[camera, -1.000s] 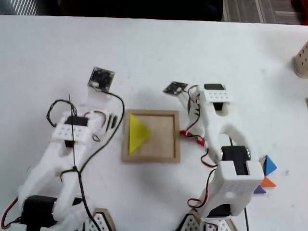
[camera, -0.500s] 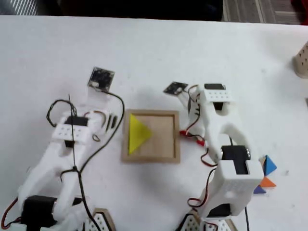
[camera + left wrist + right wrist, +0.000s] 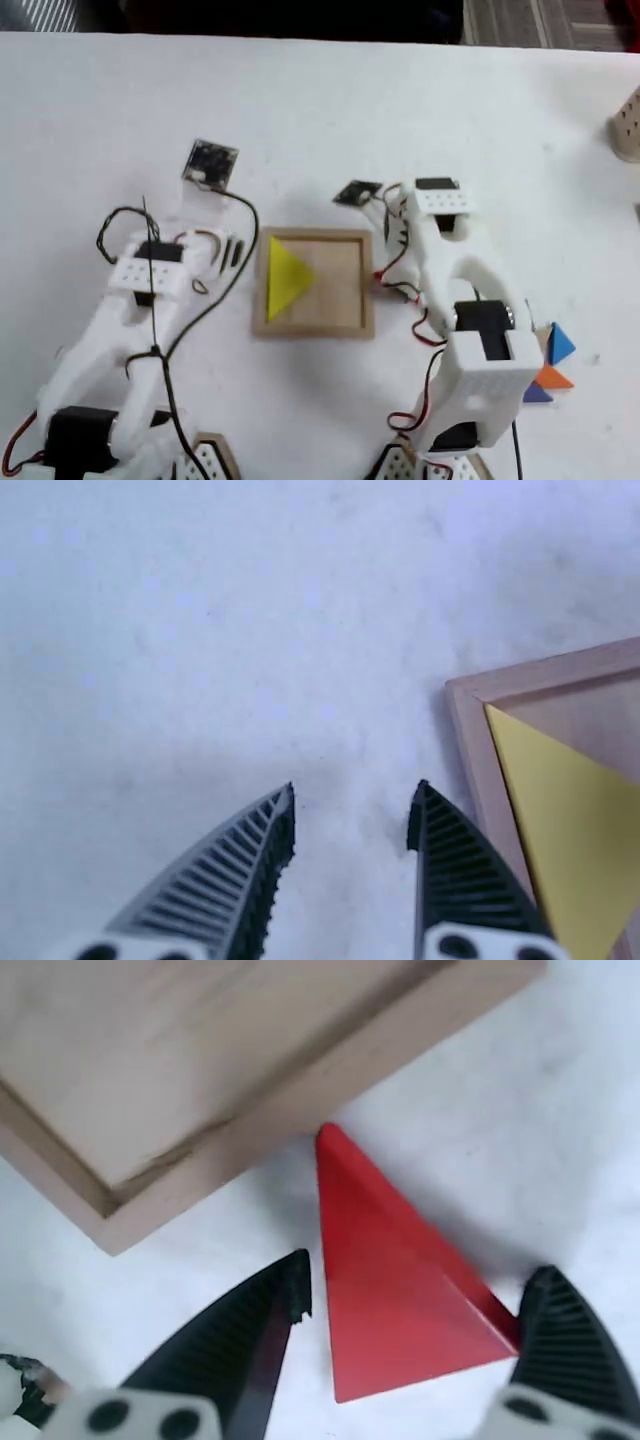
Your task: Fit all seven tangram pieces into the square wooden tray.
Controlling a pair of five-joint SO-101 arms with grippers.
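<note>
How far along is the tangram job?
Done: one yellow triangle lies in the tray. In hand: the right gripper, open, straddles a red triangle by the tray's right side. Remaining: that one, plus a blue piece, an orange piece and a purple piece beside the right arm.

We see a yellow triangle (image 3: pixel 286 278), pale wooden tray (image 3: pixel 313 329), red triangle (image 3: pixel 390 1300); at the tray's four o'clock, blue piece (image 3: pixel 560 342), orange piece (image 3: pixel 553 377), purple piece (image 3: pixel 537 393).

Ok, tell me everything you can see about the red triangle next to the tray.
The red triangle is a flat, smooth piece, plastic by its look, lying on the white table outside the wooden tray. One sharp corner meets or nearly meets the tray's outer wall. The open right gripper straddles it, one finger each side; contact is unclear.
</note>
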